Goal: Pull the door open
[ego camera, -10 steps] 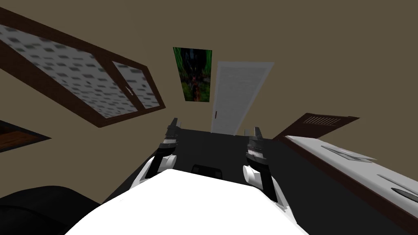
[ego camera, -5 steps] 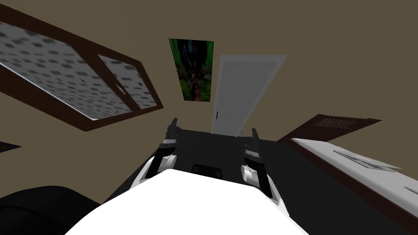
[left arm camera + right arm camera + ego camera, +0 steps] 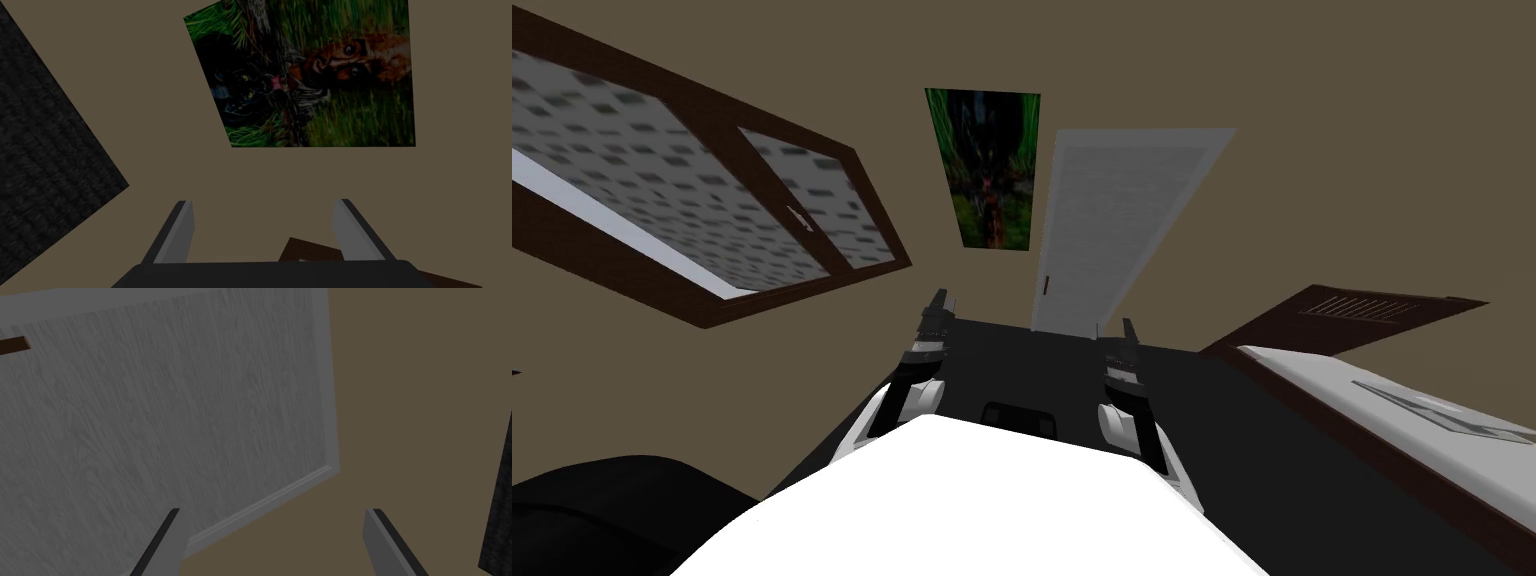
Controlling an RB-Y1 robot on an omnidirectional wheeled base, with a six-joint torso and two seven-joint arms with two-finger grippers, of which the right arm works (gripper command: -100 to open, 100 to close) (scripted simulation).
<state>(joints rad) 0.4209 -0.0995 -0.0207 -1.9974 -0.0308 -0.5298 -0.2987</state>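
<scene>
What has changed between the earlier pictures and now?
Mostly my own move: the base has come closer to the white door, which looks larger in the head view. The right gripper has shifted slightly inward. Nothing was grasped. The left gripper kept its place; both grippers are open, and the white door looks shut as before.

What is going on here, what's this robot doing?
A two-armed robot faces a light grey door in a tan wall, beside a green picture. The door looks shut, and nothing touches its small handle. Both arms reach forward: the left end effector and the right end effector are open and empty, the right one aimed at the door.
</scene>
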